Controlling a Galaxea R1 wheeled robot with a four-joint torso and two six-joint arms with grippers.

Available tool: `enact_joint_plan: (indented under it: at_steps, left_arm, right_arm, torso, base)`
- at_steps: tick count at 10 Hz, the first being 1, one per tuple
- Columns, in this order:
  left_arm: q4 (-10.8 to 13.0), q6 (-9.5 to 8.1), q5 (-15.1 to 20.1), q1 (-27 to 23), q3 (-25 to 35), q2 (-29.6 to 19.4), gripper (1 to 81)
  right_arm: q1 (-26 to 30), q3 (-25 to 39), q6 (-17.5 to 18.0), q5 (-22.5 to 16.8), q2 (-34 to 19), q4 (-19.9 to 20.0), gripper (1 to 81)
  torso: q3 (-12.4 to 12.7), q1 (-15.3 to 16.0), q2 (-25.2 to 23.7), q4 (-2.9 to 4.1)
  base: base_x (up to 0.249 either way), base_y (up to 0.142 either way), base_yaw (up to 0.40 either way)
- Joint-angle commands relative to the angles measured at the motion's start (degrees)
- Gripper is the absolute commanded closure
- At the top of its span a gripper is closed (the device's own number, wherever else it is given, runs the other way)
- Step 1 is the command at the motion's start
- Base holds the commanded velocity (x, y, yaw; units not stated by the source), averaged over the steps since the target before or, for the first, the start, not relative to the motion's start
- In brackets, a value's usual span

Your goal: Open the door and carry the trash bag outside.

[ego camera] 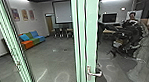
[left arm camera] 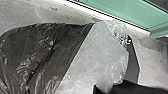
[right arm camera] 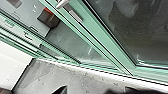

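Facing one door handle [ego camera: 94,74], one trash bag [left arm camera: 37,55], three posters [ego camera: 25,15]

a green door upright [ego camera: 92,30] blocks the middle, its lever handle [ego camera: 94,74] jutting out; a second green upright [ego camera: 16,55] slants at left. between them, floor [ego camera: 54,61] runs back towards the sofa [ego camera: 31,42] – whether glass closes that gap is unclear.

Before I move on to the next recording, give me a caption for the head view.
Green-framed glass door with lever handle; multicoloured sofa and pale wall screen in the room beyond.
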Motion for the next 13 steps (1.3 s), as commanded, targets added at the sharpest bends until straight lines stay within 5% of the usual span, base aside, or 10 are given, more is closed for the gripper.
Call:
enact_joint_plan:
  at_steps: [1,9,13]
  left_arm:
    - [-0.05,0.0,2.81,-3.2,0.42,0.27,81.1]
    - [-0.4,-0.08,2.55,-3.2,0.42,0.45,81.1]
    - [-0.4,-0.08,2.46,-3.2,0.42,0.45,81.1]
  right_arm:
    - [13.79,4.23,0.29,-6.64,-5.31,9.63,1.0]
    - [28.48,-2.87,0.29,-12.28,2.23,24.5,1.0]
    - [35.25,-10.87,1.16,-22.64,8.4,26.09,1.0]
  torso:
    - [0.0,0.0,-0.03,0.0]
    - [-0.02,0.0,-0.03,0.0]
    - [-0.05,0.02,-0.03,0.0]
  base:
    - [0.0,0.0,0.0]
    - [0.0,0.0,0.0]
    - [0.0,0.0,0.0]
